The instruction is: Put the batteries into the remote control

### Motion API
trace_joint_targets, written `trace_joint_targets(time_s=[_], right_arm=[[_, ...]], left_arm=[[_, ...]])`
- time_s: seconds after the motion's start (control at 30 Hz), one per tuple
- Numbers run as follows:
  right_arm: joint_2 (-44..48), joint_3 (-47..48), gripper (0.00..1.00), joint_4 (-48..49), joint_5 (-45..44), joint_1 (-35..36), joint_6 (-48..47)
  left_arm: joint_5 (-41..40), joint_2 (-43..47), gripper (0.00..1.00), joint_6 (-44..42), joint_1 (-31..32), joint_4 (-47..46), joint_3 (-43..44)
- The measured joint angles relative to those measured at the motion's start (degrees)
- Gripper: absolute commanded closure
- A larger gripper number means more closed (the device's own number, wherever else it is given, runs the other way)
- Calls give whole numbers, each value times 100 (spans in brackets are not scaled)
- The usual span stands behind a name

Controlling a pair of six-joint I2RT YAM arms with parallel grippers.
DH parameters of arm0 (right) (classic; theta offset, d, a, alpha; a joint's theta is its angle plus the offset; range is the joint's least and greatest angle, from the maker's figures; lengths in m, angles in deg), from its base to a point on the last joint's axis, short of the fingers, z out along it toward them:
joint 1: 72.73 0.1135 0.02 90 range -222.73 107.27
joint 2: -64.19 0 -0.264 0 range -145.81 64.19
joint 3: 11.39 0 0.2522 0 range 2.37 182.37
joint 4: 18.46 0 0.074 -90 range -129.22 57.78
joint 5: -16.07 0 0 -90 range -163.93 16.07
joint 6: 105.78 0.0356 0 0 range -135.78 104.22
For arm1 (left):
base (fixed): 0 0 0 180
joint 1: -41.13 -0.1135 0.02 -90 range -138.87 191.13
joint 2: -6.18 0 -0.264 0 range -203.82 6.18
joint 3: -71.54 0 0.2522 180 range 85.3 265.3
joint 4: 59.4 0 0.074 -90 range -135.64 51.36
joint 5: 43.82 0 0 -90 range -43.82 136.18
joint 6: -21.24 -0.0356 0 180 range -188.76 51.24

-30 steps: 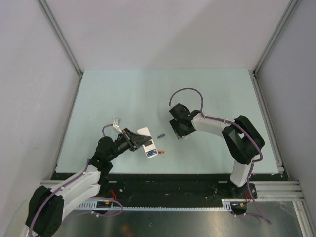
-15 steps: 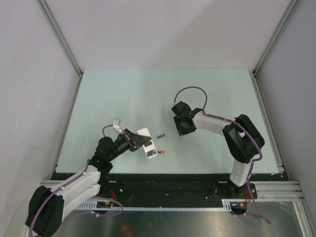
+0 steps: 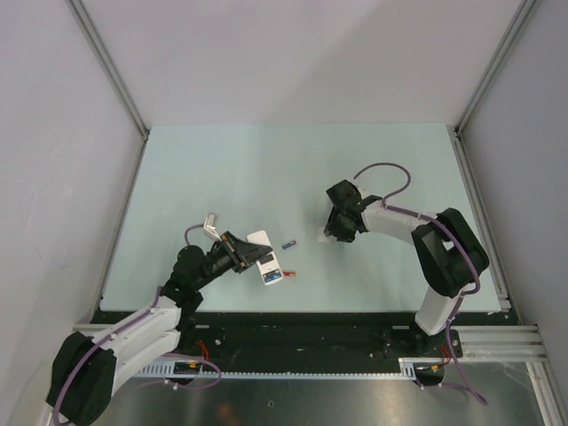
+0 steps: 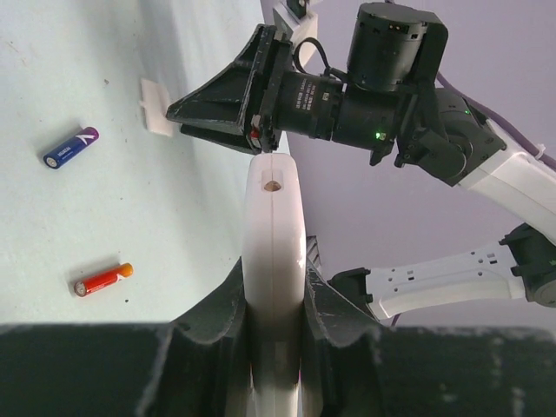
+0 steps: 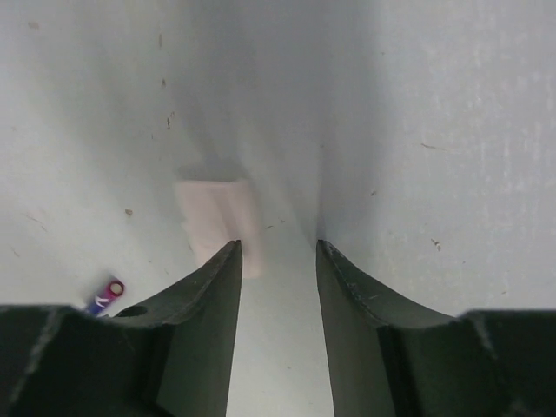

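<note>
Against a second ago: swung the right arm (image 3: 444,253) off toward the right side of the pale green table (image 3: 222,169), away from the middle, carrying the purple cable loop (image 3: 382,166) further right with it. Narrowed the right gripper (image 5: 276,252) as well. Now partly apart at the fingers, with bare table in the gap and nothing held. On the left, no change: same pose, same clamp.

Pinched edge-on in the left gripper (image 4: 274,280): the slim white plastic remote control (image 4: 273,217), squeezed on both broad faces by fingers drawn close together, its free end pointing toward the front edge of the table. From overhead, placed left of centre and near the front edge of the table, with a blue patch at the near end, too small to make out.

Lying loose on the table just right of the remote: a tiny dark blue-purple cylindrical battery (image 4: 69,148) and, nearer the front edge, a tiny red cylindrical battery (image 4: 102,279) with an orange tip. Apart from each other and touching nothing.

Flat on the table just ahead of the right fingers: a small flat white plastic piece (image 5: 217,228), off to one side of the gap rather than inside it. Touching that fingertip or just clear of it, cannot tell.

From the left wrist, seemingly crowded at the remote's tip by the black right fingers. From overhead, well apart, with the blue-purple battery lying in between.
</note>
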Motion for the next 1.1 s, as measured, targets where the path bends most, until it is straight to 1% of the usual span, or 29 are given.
trace_joint_targets(time_s=[0.07,0.1,0.2,0.27,0.4,0.5,0.6,0.7,0.87,1.0,1.1], right_arm=[[61,-120,52,109,-9,-33,468],[90,-164,49,151,-20,-35,678],[118,-208,43,208,-142,44,1340],[129,-214,41,247,-221,127,1617],[203,-264,38,247,-385,267,1803],[328,-286,38,-50,-632,389,1482],[516,-308,39,-216,-793,463,737],[800,-326,38,-66,-741,498,-634],[1106,-354,35,538,-507,605,-2905],[1108,-372,28,966,221,743,-4607],[1023,-372,25,1156,658,811,-5469]], left_arm=[[0,-31,100,0,0,2,0],[0,-35,100,0,0,7,0],[-2,-35,100,0,0,7,0],[-2,-35,100,0,0,7,0],[-4,-35,100,0,0,7,0],[-4,-35,100,0,0,7,0],[-2,-35,100,0,0,7,0],[-2,-33,100,-2,0,7,0],[-4,37,100,-2,0,13,-9],[0,114,100,-2,0,26,-37],[28,114,100,-2,0,28,-37]])
